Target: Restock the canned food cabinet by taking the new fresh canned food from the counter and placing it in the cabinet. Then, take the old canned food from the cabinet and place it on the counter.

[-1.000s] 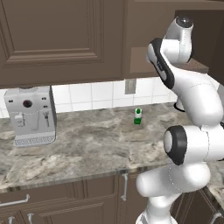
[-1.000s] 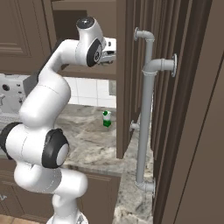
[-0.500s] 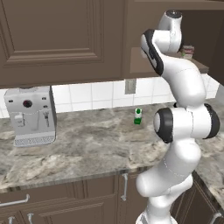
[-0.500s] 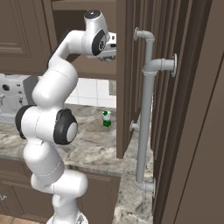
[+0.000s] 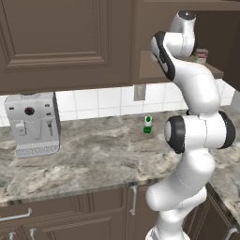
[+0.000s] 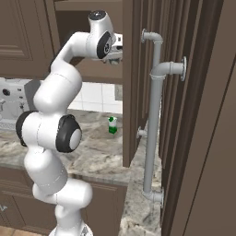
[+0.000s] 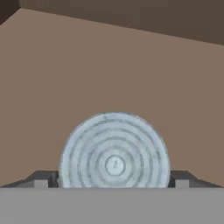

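Cans: two. One old canned food (image 7: 114, 151), seen lid-on with ringed silvery top, sits on the brown shelf (image 7: 87, 74) of the cabinet (image 5: 178, 65), between the claw (image 7: 114, 177) tips. Claw: one, jaws spread wide either side of the can; whether they touch it cannot be told. One new fresh canned food (image 5: 202, 55), red-labelled, stands on the same shelf beyond the arm. Desk (image 5: 93, 154): one green-and-white bottle (image 5: 148, 124), one coffee machine (image 5: 33, 123).
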Motion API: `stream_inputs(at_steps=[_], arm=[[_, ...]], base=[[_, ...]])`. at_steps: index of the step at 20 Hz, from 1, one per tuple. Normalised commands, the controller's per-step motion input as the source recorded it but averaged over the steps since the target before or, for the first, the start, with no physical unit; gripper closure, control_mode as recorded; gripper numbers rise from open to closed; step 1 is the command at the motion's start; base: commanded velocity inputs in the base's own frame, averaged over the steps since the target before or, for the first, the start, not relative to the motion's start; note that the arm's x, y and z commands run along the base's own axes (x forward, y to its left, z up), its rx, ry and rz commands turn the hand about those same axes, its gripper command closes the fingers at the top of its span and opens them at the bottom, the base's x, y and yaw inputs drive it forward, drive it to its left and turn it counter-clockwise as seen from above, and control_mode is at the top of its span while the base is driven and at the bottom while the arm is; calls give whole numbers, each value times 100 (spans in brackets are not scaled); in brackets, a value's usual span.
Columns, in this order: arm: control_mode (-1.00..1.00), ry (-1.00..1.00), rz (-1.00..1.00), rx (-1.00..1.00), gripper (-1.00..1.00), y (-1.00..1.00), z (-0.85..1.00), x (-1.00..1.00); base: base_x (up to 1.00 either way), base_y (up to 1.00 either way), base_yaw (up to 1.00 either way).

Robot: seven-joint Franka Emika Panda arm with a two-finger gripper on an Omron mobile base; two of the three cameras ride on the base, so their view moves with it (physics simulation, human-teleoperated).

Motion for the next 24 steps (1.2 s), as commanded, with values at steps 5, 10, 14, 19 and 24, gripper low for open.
stream_inputs(at_steps=[5,10,14,19,24], arm=[[-100,-21,0,1,-100,0,-1,-4],[-100,-23,0,9,-100,0,6,-2],[-100,-21,-2,7,-100,0,33,-19],[-100,-6,-11,1,-100,0,83,-38],[-100,3,-19,0,-100,-2,80,-65]], base=[[0,0,0],[0,0,0],[0,0,0],[0,0,0],[0,0,0]])
